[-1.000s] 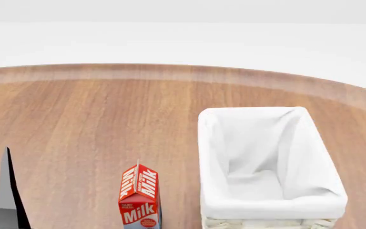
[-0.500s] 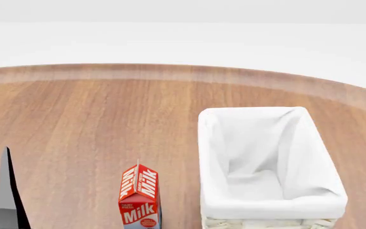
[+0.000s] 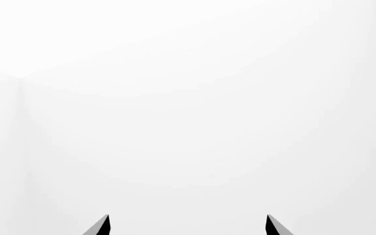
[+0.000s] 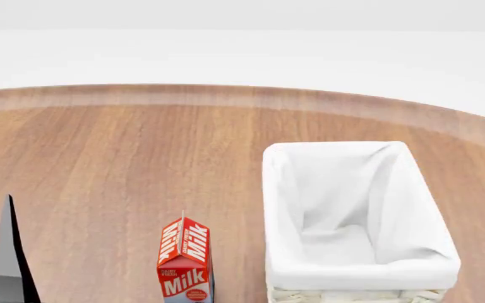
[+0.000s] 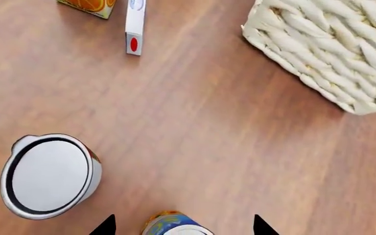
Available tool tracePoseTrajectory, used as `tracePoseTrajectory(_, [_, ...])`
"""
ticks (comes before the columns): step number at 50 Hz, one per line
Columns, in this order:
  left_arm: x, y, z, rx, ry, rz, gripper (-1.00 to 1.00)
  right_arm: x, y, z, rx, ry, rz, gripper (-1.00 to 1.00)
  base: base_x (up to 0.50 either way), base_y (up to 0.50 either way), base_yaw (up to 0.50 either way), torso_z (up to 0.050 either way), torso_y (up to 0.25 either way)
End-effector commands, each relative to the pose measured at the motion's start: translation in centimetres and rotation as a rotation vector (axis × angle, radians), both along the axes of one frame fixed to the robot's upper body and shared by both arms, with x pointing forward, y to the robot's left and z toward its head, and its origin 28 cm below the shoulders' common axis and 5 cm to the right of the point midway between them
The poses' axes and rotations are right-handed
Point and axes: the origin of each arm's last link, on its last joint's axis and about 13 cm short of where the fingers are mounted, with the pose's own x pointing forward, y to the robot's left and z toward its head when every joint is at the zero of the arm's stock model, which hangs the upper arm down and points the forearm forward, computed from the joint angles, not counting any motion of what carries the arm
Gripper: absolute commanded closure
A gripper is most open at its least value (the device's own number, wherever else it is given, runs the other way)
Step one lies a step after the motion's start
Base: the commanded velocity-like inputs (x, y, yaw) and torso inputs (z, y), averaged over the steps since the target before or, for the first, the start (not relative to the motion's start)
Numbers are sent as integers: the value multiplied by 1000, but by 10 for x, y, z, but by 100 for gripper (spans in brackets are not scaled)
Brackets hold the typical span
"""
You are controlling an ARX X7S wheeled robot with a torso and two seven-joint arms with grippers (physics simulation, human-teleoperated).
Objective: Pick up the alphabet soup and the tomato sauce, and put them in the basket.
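Head view: basket (image 4: 356,278) sits on the wooden counter (image 4: 124,158) at near right, long axis running near-to-far, open top up, white lining empty. Milk carton (image 4: 185,262) stands upright just left of it, apart. Left gripper (image 3: 186,227) faces a blank white background; only two dark tips show w/ a wide gap, so jaws are spread, nothing between. One dark finger (image 4: 11,252) of it rises at near left in head view. Right gripper (image 5: 182,227) looks down at the counter, jaws spread too. Alphabet soup (image 5: 175,226) stands upright, axis vertical, pale top toward the cam, right between the tips; contact can't be told. A silver-topped can (image 5: 47,175) stands upright beside it, label mostly hidden, so can't ID it. Basket's wicker corner is well apart from both cans.
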Motion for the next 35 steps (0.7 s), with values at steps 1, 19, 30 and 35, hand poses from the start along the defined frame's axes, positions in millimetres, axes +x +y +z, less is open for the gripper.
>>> tracePoseTrajectory(1, [0, 0, 0, -1, 1, 0, -100, -1, -2, -4, -16, 16, -6, -100, 0, 0, 0, 0, 0])
tracePoseTrajectory(19, [0, 0, 0, -1, -1, 0, -100, 0, -4, -15, -36, 32, -16, -100, 0, 0, 0, 0, 0])
tracePoseTrajectory(30, [0, 0, 0, -1, 1, -1, -100, 2, -8, -19, -7, 65, -73, -100, 0, 0, 0, 0, 0])
tracePoseTrajectory(35, [0, -1, 0, 0, 2, -1, -100, 4, -9, -22, 14, 71, -97, -100, 0, 0, 0, 0, 0])
